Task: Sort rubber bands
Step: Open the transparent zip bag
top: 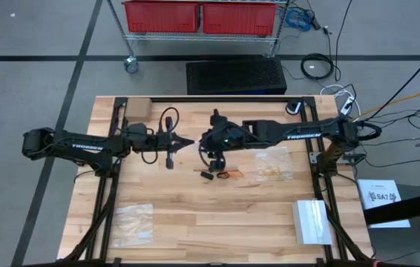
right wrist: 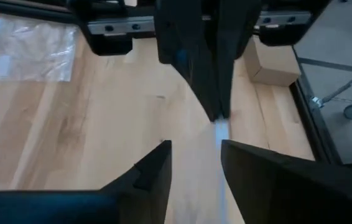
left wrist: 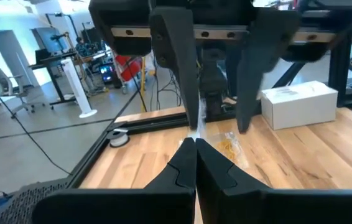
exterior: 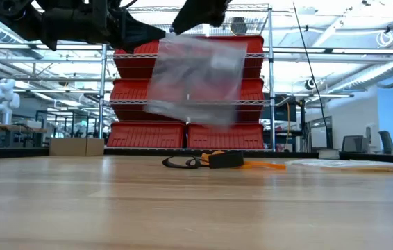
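A clear plastic bag hangs in the air above the middle of the table, blurred in the low view. My left gripper is shut on its top edge. My right gripper faces it tip to tip and is open; its fingers stand on either side of the bag's edge. Whether they touch it I cannot tell. Below them, orange and black rubber bands lie loose on the wood. Yellow-tan bands lie inside a flat clear bag. My left gripper holds the clear bag by its top edge, pinched between the two shut fingers. The fingers come in level from the table's left. The bag hangs below them, lifted clear of the table.
Another clear bag lies flat near the table's near left corner. A white box stands near the near right corner and a small cardboard box at the far left. A small black piece lies beside the bands.
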`<action>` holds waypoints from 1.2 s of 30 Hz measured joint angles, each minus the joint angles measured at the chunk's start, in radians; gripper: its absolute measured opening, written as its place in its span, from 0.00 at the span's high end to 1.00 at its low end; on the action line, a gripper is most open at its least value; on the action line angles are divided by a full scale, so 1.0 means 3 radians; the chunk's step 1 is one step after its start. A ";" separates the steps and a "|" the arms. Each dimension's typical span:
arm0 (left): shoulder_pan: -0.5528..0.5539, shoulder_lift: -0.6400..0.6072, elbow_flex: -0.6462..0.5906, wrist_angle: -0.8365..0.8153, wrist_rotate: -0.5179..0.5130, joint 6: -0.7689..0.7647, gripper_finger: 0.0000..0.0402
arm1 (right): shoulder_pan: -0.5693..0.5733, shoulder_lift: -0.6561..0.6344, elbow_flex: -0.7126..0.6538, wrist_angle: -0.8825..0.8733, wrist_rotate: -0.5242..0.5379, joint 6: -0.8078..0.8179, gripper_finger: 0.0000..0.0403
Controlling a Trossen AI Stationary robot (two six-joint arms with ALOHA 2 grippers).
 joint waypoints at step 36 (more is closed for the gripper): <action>0.0000 0.0001 0.0000 -0.0065 -0.0078 0.0069 1.00 | -0.0187 0.0086 0.0003 -0.0029 -0.0140 0.0008 0.97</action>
